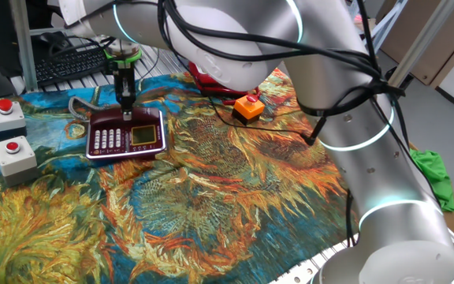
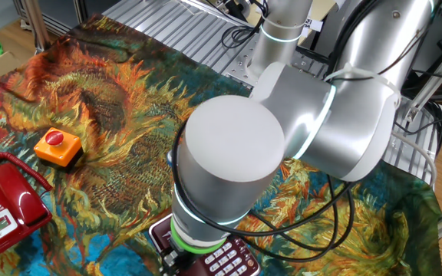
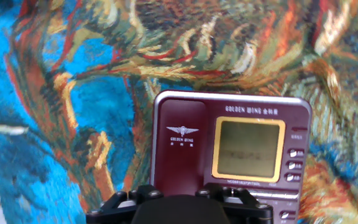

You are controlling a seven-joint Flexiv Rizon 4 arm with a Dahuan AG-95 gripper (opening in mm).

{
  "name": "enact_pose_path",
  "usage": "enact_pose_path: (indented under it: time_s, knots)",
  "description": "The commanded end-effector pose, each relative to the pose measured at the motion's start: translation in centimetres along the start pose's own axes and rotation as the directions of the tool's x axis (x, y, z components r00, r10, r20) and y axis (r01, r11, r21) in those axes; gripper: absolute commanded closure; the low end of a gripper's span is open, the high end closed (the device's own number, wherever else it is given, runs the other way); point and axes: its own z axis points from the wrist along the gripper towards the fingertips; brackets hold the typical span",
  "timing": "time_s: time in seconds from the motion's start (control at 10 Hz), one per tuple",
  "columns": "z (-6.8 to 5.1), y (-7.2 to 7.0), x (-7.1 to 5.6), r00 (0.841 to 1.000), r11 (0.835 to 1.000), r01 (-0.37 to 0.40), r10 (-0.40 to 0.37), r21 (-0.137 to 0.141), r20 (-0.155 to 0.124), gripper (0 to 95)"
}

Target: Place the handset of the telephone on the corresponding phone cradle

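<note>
At the far left end of the cloth-covered bench [image 1: 235, 205], the hand [image 1: 124, 101] was shown pointing straight down over the phone cradle [image 1: 128, 136]. In the hand view, the handset [image 3: 182, 134] appeared to be seated in its bay beside the display, so the step in hand was judged to be the release. The fingers stood apart. A straight upward withdrawal was judged to be called for next, without dragging the grey cord [image 1: 76, 105]. Open cloth was available toward the bench's middle. The two button boxes [image 1: 13, 151] stood near the cradle, and the bench edge lay just behind it.
</note>
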Motion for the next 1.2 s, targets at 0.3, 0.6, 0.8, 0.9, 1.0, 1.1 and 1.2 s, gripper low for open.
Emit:
enact_pose_path:
  time_s: [0.3, 0.6, 0.8, 0.9, 1.0, 1.1, 1.2]
  knots:
    - [-3.3, -0.6, -1.0, 0.759, 0.761, 0.649, -0.647, -0.010, -0.076, 57.0]
    - [-3.9, -0.7, -1.7, 0.494, 0.497, 0.868, -0.867, -0.023, -0.068, 95.0]
    - [-4.6, -0.8, -2.9, 0.311, 0.314, 0.949, -0.948, -0.035, -0.063, 95.0]
    - [-4.7, -0.9, -3.8, 0.242, 0.246, 0.968, -0.967, -0.041, -0.081, 95.0]
    - [-4.6, -0.9, -4.4, 0.195, 0.199, 0.979, -0.977, -0.040, -0.089, 95.0]
    - [-4.6, -1.2, -4.7, 0.172, 0.176, 0.984, -0.981, -0.041, -0.086, 95.0]
    - [-4.5, -1.7, -5.1, 0.131, 0.134, 0.990, -0.988, -0.040, -0.080, 95.0]
